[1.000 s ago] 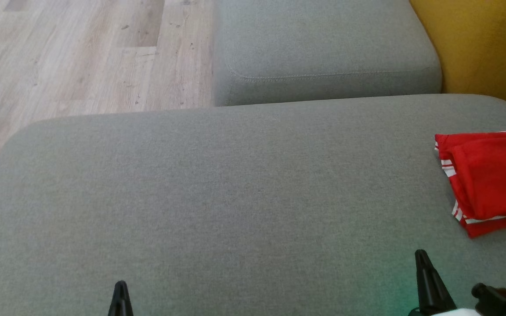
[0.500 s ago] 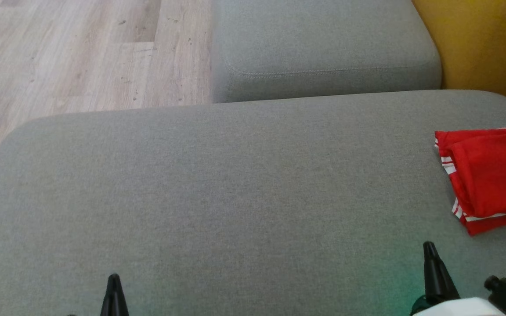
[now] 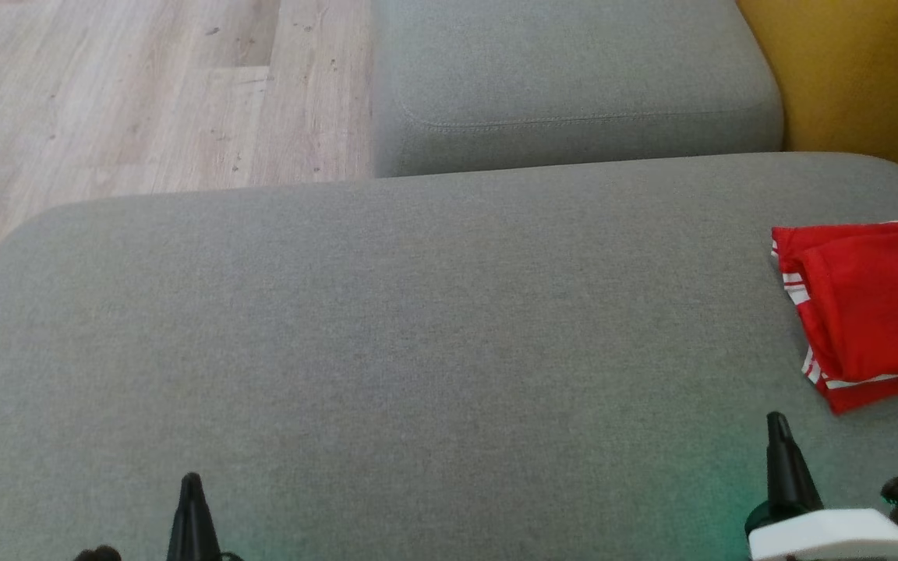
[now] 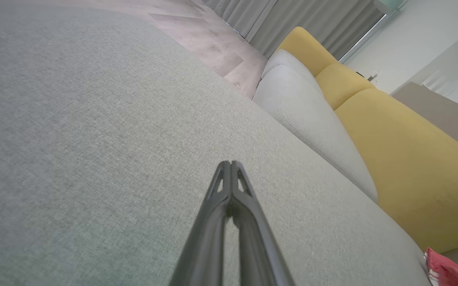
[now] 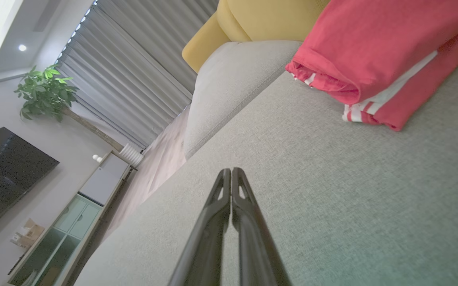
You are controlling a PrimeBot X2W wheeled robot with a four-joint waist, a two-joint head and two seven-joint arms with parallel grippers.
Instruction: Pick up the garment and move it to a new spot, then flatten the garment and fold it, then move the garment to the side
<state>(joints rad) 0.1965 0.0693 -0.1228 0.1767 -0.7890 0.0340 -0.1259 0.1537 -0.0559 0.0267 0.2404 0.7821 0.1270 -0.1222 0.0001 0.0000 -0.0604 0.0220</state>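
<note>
The garment (image 3: 870, 312) is red with white stripes and lies folded at the right edge of the grey sofa cushion (image 3: 418, 351). It also shows as the garment (image 5: 380, 59) in the right wrist view and as a red corner of the garment (image 4: 447, 272) in the left wrist view. My right gripper (image 3: 778, 425) hovers near the cushion's front, just below and left of the garment, shut and empty (image 5: 231, 171). Far to the left, my left gripper (image 3: 190, 481) is shut too, with nothing in it (image 4: 230, 163).
A second grey seat cushion (image 3: 574, 78) lies beyond the big one. A yellow backrest (image 3: 862, 78) stands at the right. Wooden floor (image 3: 129, 93) lies beyond the cushion's left far edge. A cabinet (image 5: 82, 206), a dark screen and a plant show in the right wrist view.
The head view has shifted a little, so the scene sits higher. Both grippers reach slightly further up the view and stay shut. The garment lies as before.
</note>
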